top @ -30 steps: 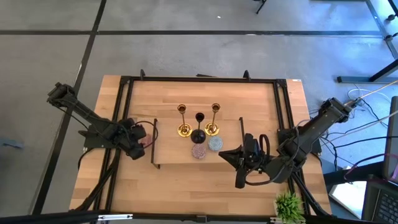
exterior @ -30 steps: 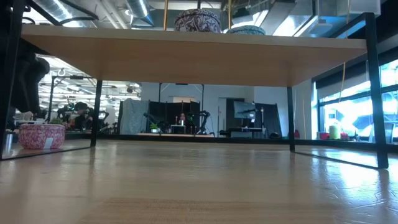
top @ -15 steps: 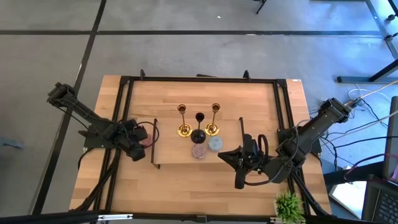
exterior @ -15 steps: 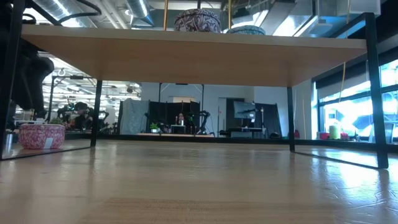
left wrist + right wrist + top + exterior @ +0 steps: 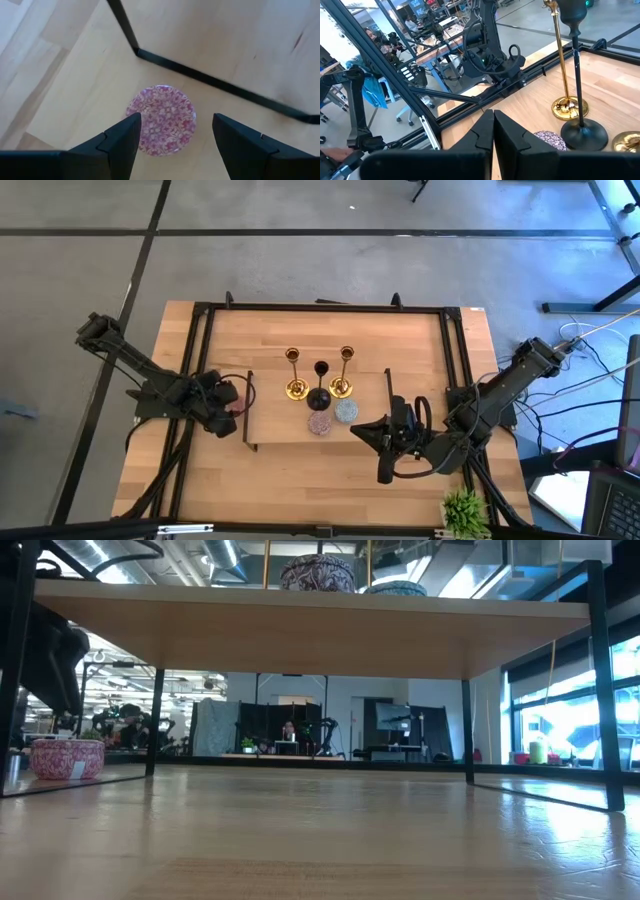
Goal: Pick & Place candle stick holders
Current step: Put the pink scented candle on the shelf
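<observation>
Pink glittery round point(image 5: 161, 119) sits on the bare table top point(image 5: 300, 480), directly below the left gripper point(image 5: 175, 135); fingers point(image 5: 122, 142) spread apart, one each side of it, not touching it as far as the left wrist view shows

Same pink round shows in the low view point(image 5: 67, 757) and the high view point(image 5: 237, 406), just outside the black end rail point(image 5: 248, 410) of the wooden board point(image 5: 300, 365), with the left gripper point(image 5: 222, 412) over it

Rest of the set is on the board, well away from the left fingers:
- two gold stems point(image 5: 293, 372) point(image 5: 344, 370) upright on round feet
- black stem point(image 5: 320, 384) upright between them
- mauve round point(image 5: 319, 423) and pale blue round point(image 5: 346, 411) just in front of the stems, side by side

Right gripper point(image 5: 383, 435) parked high by the board's other end rail, fingers point(image 5: 482, 132) pressed together, holding nothing. Ahead of its fingertips in the right wrist view: black stem point(image 5: 575, 65), one gold stem point(image 5: 560, 55), mauve round point(image 5: 550, 140), none touched

Green plant point(image 5: 466, 508) at the table edge beside the right arm
</observation>
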You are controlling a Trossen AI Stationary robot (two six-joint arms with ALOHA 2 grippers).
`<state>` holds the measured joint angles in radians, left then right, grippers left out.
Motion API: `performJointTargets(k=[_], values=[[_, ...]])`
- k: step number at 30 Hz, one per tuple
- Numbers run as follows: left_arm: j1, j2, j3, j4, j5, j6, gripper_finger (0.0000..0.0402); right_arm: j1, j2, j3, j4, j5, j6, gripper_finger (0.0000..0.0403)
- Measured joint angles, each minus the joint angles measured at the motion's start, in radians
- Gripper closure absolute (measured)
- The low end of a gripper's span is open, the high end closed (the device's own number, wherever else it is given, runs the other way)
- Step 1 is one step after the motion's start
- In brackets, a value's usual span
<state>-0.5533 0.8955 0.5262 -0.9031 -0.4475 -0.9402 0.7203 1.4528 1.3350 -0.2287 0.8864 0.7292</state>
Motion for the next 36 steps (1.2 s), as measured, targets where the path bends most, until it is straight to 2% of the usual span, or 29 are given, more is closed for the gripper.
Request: performJointTargets(k=[20, 29, 36], values=[[0.032, 0.000, 0.000, 0.003, -0.003, 0.092, 0.0155, 0.002, 0.000, 0.000, -0.016, 0.000, 0.016, 0.0389], [0.126, 0.089, 0.000, -0.010, 0.115, 0.064, 0.0112, 0.000, 0.000, 0.000, -0.019, 0.000, 0.016, 0.0389], [0.137, 0.178, 0.000, 0.023, 0.115, 0.095, 0.0083, -0.001, 0.000, 0.000, -0.019, 0.000, 0.015, 0.0389]])
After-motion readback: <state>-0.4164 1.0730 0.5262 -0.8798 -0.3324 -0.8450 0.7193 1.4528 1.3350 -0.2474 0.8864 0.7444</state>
